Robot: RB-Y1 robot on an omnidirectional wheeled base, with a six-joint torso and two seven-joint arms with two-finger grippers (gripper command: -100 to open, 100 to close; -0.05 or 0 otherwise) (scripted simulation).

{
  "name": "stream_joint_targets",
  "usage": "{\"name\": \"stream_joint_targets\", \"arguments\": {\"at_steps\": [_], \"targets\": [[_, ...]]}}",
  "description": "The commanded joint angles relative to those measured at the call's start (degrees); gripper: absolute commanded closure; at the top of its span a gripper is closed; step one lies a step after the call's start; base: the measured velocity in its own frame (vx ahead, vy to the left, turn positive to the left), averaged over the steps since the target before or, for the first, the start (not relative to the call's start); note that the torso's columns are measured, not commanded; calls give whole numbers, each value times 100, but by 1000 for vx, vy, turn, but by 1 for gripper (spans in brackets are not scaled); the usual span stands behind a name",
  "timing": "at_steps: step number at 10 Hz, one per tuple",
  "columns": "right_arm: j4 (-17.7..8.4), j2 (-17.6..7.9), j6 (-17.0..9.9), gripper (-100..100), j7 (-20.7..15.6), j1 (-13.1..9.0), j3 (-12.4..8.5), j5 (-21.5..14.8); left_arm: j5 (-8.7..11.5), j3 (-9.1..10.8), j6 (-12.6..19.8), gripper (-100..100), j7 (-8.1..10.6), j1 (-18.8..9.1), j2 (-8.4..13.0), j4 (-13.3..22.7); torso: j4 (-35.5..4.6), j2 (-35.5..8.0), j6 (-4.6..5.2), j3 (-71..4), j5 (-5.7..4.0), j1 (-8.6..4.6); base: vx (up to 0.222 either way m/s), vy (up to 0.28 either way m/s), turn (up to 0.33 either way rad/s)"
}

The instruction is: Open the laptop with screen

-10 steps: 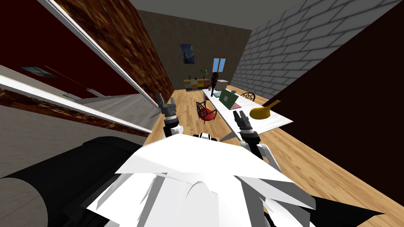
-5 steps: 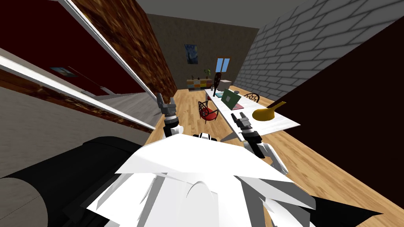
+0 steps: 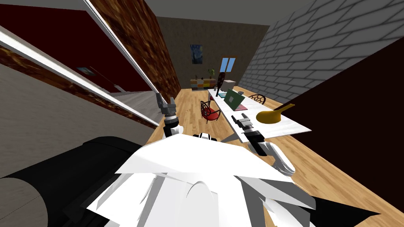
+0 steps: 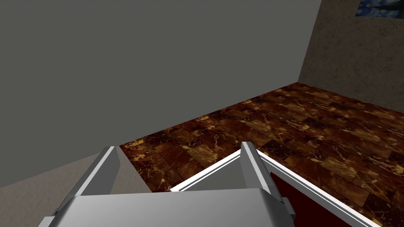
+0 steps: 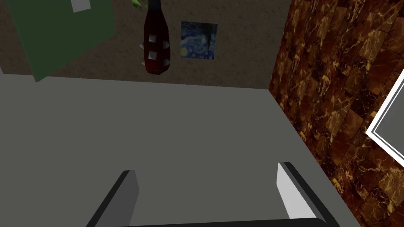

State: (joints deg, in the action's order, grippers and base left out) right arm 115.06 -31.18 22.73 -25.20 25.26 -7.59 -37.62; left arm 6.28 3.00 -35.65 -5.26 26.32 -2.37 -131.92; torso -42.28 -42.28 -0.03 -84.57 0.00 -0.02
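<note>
Showing laptop (image 3: pixel 233 99) open on table (image 3: pixel 288 127), head view

Room in a house, dining or living use. Plank wood floor (image 3: pixel 189 114) through the middle of the frame. Long white table (image 3: pixel 292 128) right of centre, red chair (image 3: pixel 209 112) beside it, green laptop (image 3: pixel 233 98) on top. Grey brick wall (image 3: pixel 315 47) upper right. Night-sky painting (image 3: pixel 196 54), small window (image 3: pixel 227 64) and multicoloured sideboard (image 3: pixel 203 83) at top centre.

Head view: high, rolled, facing down the room. Right wrist view: low, near the table (image 5: pixel 158 126); shares painting (image 5: pixel 199 34) and laptop (image 5: pixel 59 35). Left wrist view: tilted toward ceiling (image 4: pixel 158 59).
</note>
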Motion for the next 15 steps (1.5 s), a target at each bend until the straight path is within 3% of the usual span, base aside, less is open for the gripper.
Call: {"name": "stream_joint_targets", "arguments": {"at_steps": [1, 2, 5, 6, 7, 8, 9, 10, 11, 12, 13, 14, 15], "targets": [[-297, -260, -202, -100, -256, -94, -75, -440, 0, 1, 0, 0, 0, 1, 0, 0, -1, -1, 7, 1, 0, 1, -38, -27, 176], [-297, -260, -202, -100, -256, -94, -75, -590, 0, 0, 0, 0, 0, 0, 0, 0, 0, -1, 1, 1, 0, 2, -30, -31, 105], [-701, -597, -481, -100, -567, -232, -167, -1111, 0, 1, 0, 0, 0, 1, 0, 0, 0, 1, 6, 0, 0, 2, -36, -35, 184], [-701, -597, -481, -100, -567, -232, -167, -1263, 0, 0, 0, 0, 0, 0, 0, 0, 0, 0, 0, 0, 0, 1, -31, -40, 113], [-916, -753, -628, -100, -722, -310, -204, -1447, 0, 1, 0, 0, 0, 1, 0, 0, 0, 1, 8, 0, 0, 0, -30, -51, 213], [-916, -753, -628, -100, -722, -310, -204, -1603, 0, 0, 0, 0, 0, 0, 0, 0, 0, 1, 1, -1, -1, -2, -31, -51, 124], [-1121, -898, -780, -100, -877, -394, -235, -1786, 0, 1, 0, 0, 0, 1, 0, 0, 0, 1, 6, 0, -1, 0, -49, -66, 245], [-1139, -898, -780, -100, -877, -394, -235, -1945, 0, 1, 0, 0, 0, 0, 1, 0, -1, -3, 0, 2, -1, -3, -41, -60, 126], [-1369, -1033, -936, -100, -1030, -483, -259, -2119, 0, 1, 0, 0, 0, 1, 0, 0, -1, -1, 7, 2, 0, 1, -48, -64, 245], [-1369, -1033, -936, -100, -1030, -483, -259, -2287, 0, 1, 0, 0, 0, 0, 1, 0, -1, -2, 0, 1, 1, 1, -36, -55, 148], [-1606, -1160, -1096, -100, -1183, -577, -276, -2456, 0, 1, 0, 0, 0, 1, 0, 0, 0, 3, 7, -1, 1, 5, -43, -67, 222], [-1606, -1160, -1096, -100, -1183, -577, -276, -2615, 0, 1, 0, 0, 0, 1, 1, 0, 0, 1, 1, -1, 1, 0, -36, -59, 130], [-1847, -1281, -1259, -100, -1334, -675, -288, -2794, 0, 1, 0, 0, 0, 2, 0, 0, 1, 3, 6, -1, 0, 4, -55, -68, 266]]}}
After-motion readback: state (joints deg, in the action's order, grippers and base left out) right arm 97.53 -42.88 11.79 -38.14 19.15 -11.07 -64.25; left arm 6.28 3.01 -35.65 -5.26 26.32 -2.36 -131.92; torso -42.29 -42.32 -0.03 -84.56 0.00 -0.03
